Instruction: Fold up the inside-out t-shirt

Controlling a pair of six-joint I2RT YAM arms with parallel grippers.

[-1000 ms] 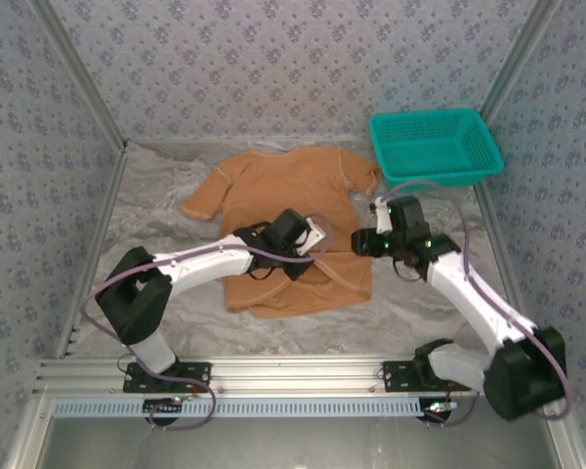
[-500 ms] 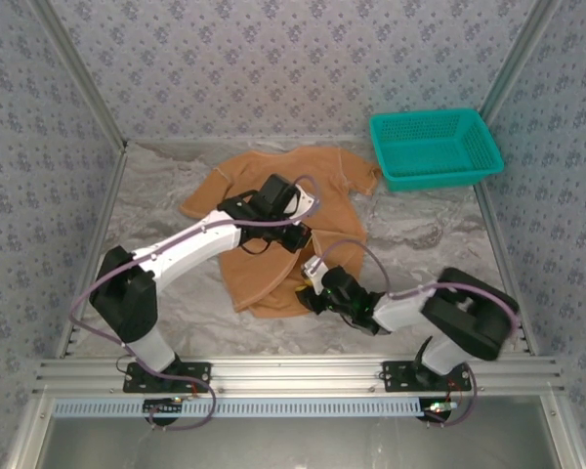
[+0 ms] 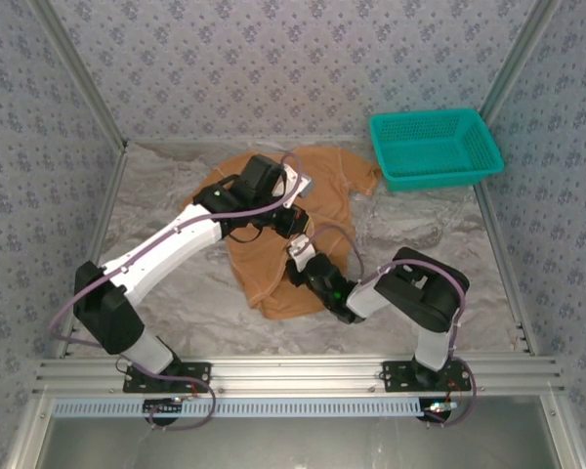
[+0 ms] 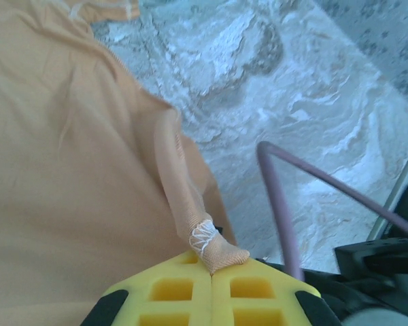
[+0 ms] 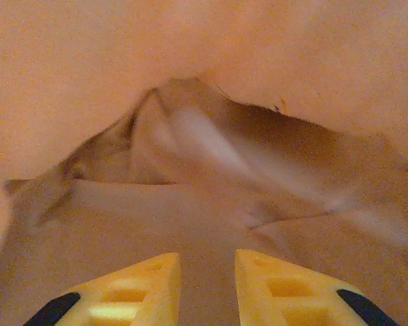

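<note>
The inside-out t-shirt (image 3: pixel 334 184) is orange-tan and lies mid-table, its right side drawn over toward the middle. My left gripper (image 3: pixel 286 221) hovers over the shirt's centre. In the left wrist view this left gripper (image 4: pixel 212 268) is shut on a hem corner (image 4: pixel 211 246) with white stitching, and a taut strip of cloth runs up from it. My right gripper (image 3: pixel 296 257) sits low near the shirt's middle. In the right wrist view the right gripper (image 5: pixel 205 272) points into a fold of the t-shirt (image 5: pixel 190 156), fingers apart, nothing pinched between them.
A teal mesh basket (image 3: pixel 436 147) stands at the back right corner. Bare marbled tabletop (image 3: pixel 176 264) shows left and right of the shirt. Patterned walls close in the back and sides. The right arm's cable (image 4: pixel 279 197) crosses near the left gripper.
My left gripper has carried the hem up, folding the shirt over. The right arm has swung down from the right side to the shirt's middle, jaws narrowing.
</note>
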